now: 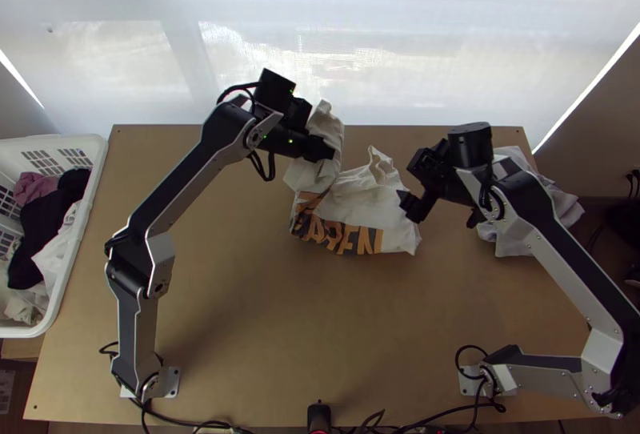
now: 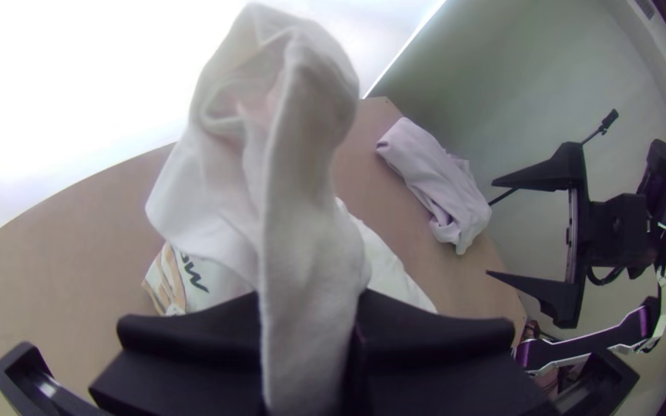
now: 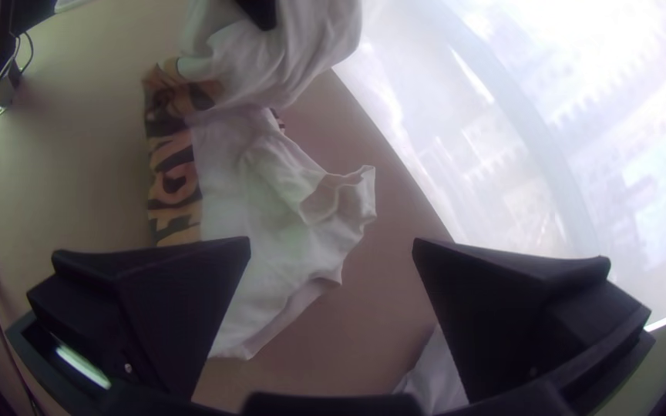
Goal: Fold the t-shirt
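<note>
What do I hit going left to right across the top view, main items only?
White laundry basket → left arm's base → white t-shirt with dark and orange print, bunched → right hand, open → crumpled pale cloth at the table's right edge.

The t-shirt (image 1: 364,202) is white, with orange and black lettering along its near side. It lies bunched toward the far side of the table (image 1: 216,298), right of the middle, its right part spread loosely and wrinkled. Its left part is raised in a crumpled fold, pinched in the left gripper (image 1: 326,148).
</note>
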